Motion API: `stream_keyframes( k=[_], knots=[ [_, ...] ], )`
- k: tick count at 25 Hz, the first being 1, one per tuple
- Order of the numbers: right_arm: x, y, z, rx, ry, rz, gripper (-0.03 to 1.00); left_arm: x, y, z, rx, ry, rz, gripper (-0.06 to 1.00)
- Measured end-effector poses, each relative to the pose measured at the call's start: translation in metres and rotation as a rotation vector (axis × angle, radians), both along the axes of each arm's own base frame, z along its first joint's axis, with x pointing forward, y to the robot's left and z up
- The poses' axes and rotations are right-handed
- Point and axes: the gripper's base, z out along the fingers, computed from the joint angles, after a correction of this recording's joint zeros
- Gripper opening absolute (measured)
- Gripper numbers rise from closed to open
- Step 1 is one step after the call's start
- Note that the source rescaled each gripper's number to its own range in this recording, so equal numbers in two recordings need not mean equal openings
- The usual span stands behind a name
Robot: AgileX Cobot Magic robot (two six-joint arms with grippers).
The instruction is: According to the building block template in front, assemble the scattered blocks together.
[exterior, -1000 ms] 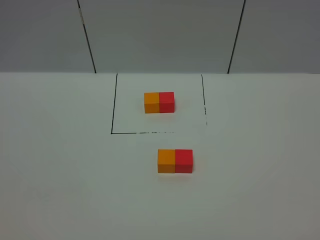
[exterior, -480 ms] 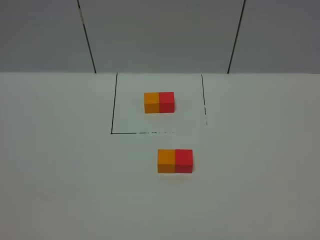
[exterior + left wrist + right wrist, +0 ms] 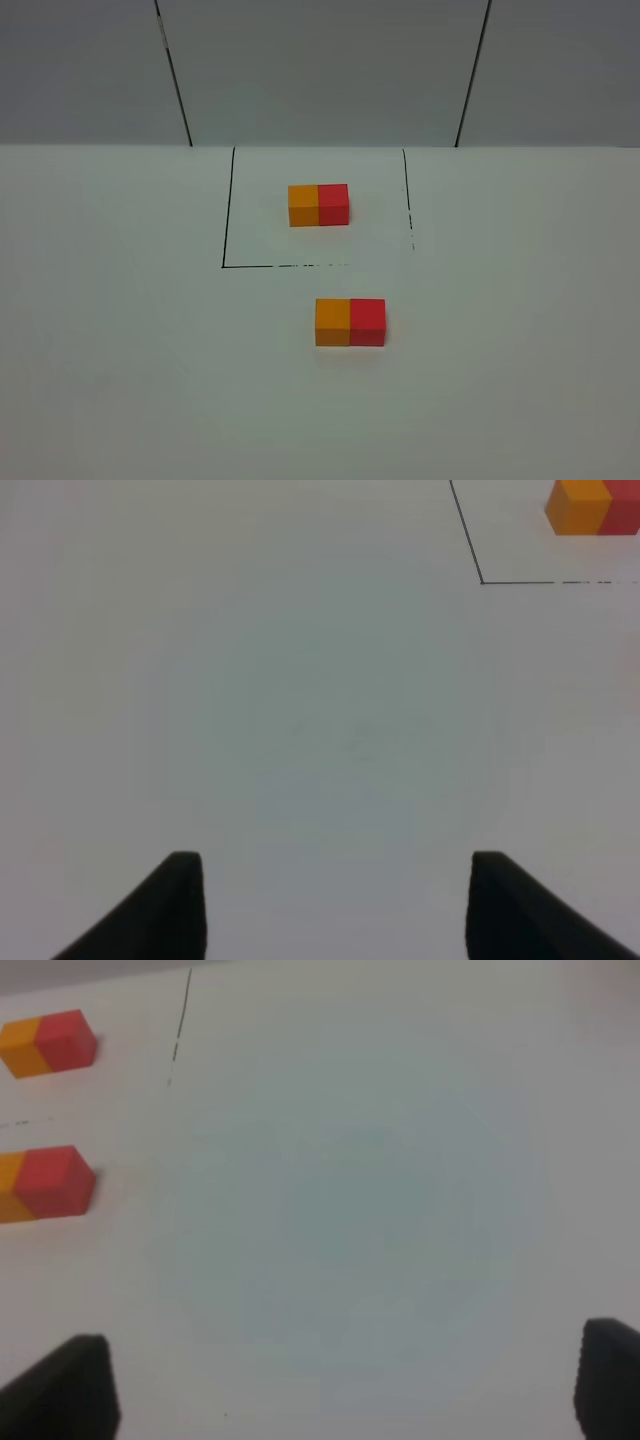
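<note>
The scattered blocks (image 3: 350, 322) sit joined at centre frame, below the building block template (image 3: 319, 205); both arms' fingers (image 3: 185, 900) (image 3: 75, 1385) gape, empty.

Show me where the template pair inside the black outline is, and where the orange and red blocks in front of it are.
building block template (image 3: 319, 204), exterior high view, on the seam between its two cubes.
orange block (image 3: 332, 321), exterior high view, middle of the near pair's left cube.
red block (image 3: 368, 321), exterior high view, middle of the near pair's right cube.
</note>
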Motion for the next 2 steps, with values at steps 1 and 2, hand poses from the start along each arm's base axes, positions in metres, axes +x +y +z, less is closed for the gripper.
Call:
stream_keyframes(
  k=[1, 2],
  knots=[
    [0.0000, 0.0000, 0.0000, 0.000, 0.000, 0.000, 0.82, 0.0000, 0.0000, 0.0000, 0.000, 0.000, 0.000, 0.24],
    [0.0000, 0.0000, 0.0000, 0.000, 0.000, 0.000, 0.82, 0.0000, 0.0000, 0.0000, 0.000, 0.000, 0.000, 0.24]
  ],
)
